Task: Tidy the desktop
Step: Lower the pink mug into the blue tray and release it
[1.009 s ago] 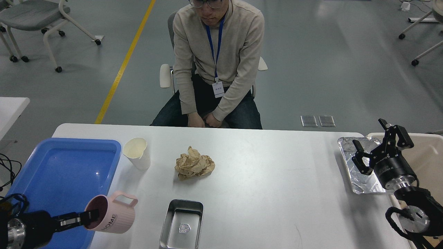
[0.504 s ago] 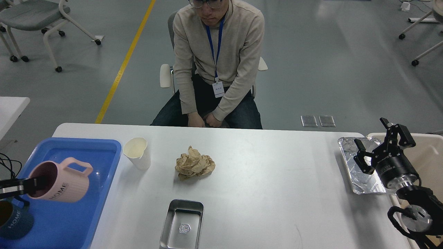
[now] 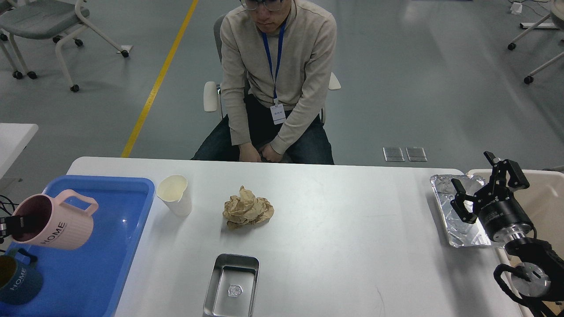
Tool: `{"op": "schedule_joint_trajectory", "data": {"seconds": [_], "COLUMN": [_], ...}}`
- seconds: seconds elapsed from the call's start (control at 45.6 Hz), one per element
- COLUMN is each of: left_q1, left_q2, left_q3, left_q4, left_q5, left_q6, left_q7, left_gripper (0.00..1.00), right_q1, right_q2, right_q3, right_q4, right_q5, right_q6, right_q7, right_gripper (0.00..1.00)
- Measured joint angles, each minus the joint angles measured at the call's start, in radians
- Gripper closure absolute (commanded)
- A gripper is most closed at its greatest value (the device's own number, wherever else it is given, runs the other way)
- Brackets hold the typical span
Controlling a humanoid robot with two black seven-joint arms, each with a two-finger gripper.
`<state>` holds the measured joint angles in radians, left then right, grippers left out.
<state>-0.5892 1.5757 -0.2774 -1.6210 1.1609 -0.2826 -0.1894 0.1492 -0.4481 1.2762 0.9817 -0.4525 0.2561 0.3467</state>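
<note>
The white desktop [image 3: 335, 237] fills the lower view. On it stand a white paper cup [image 3: 175, 194], a crumpled brown paper ball [image 3: 247, 212] and a shallow steel tin [image 3: 232, 286] at the front edge. My left gripper [image 3: 15, 222] at the far left edge is shut on the rim of a pink "HOME" mug [image 3: 53, 222], held tilted above the blue tray [image 3: 110, 246]. A dark blue mug [image 3: 15, 281] stands in the tray's near left corner. My right gripper [image 3: 487, 187] hangs open over a foil tray [image 3: 445, 189] at the right.
A beige bin [image 3: 548, 198] sits beyond the desktop's right edge, behind my right arm. A seated person [image 3: 275, 79] faces the far edge, hands in lap. Rolling chairs stand at the far left and far right of the floor.
My left gripper has carried the pink mug leftward from the desktop's front left to above the blue tray's left side. The right gripper has barely shifted.
</note>
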Motion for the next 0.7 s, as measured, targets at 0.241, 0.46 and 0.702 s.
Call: {"op": "schedule_joint_trajectory", "data": {"seconds": [0.241, 0.46, 0.702], "left_q1": [0.002, 0.005, 0.008], "left_q2": [-0.08, -0.156, -0.196], "left_q3": [0.077, 0.174, 0.254], "left_q4": [0.08, 0.132, 0.176], "left_q5": [0.013, 0.023, 0.028], "left_q6": [0.032, 0.104, 0.155], "left_q7": [-0.001, 0.002, 0.004], "left_gripper": [1.0, 0.99, 0.99], "right_q1": [0.002, 0.0, -0.003], "right_q2": [0.001, 0.001, 0.0], "right_q3": [-0.001, -0.002, -0.002], "right_q4": [0.0, 0.0, -0.001], "right_q5": [0.0, 0.0, 0.0], "right_q6": [0.0, 0.0, 0.0], "right_q7": [0.0, 0.0, 0.0], "right_gripper": [0.0, 0.0, 0.0]}}
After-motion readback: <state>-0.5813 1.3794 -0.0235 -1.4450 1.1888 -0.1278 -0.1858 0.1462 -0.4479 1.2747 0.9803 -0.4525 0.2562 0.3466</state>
